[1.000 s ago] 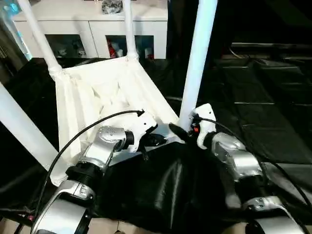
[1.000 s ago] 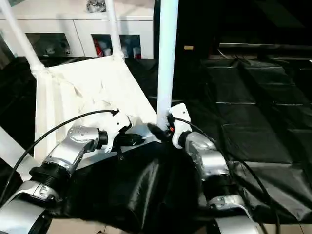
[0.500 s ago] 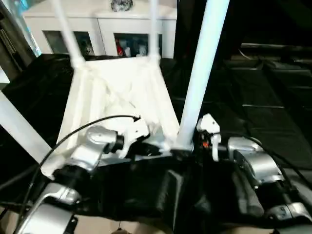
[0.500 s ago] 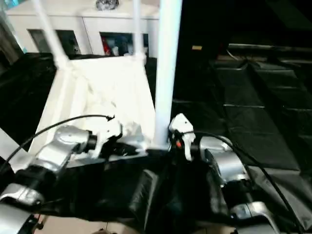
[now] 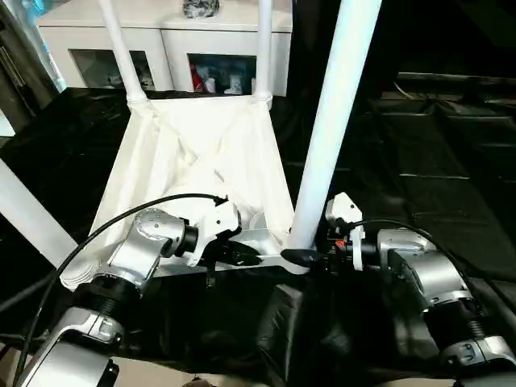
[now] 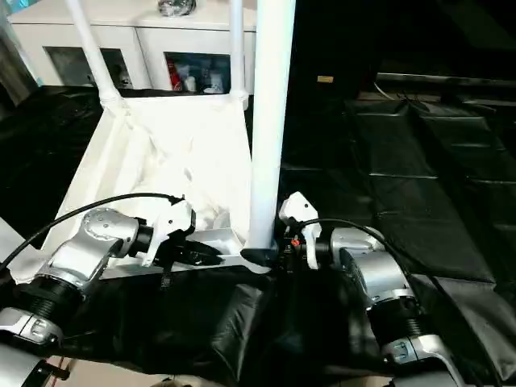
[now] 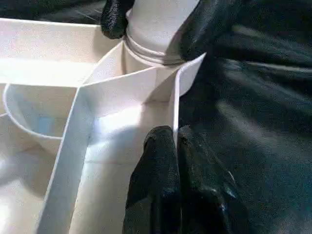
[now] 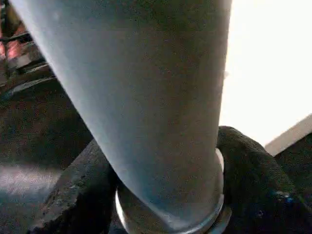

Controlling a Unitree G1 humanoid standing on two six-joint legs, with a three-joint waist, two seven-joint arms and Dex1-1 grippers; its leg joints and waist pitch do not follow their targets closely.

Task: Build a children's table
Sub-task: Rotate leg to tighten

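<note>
Right gripper (image 5: 305, 257) jaws now clamp base of leg (image 5: 330, 129); left gripper (image 7: 176, 146) jaws pinch table (image 5: 201, 153) rim. Leg stands straighter, nearly seated.

- The upturned children's table (image 5: 201, 161) lies on the black sheet (image 5: 419, 193), its four legs standing up as posts at the corners.
- The near-right leg (image 5: 330, 121) rises between the two arms; the right claw (image 5: 302, 257) is clamped round its base.
- The left claw (image 7: 176, 146) pinches the near rim wall just beside that socket.
- To the right, the sheet lies open.
- Behind the far legs stands a white cabinet (image 5: 161, 40).
</note>
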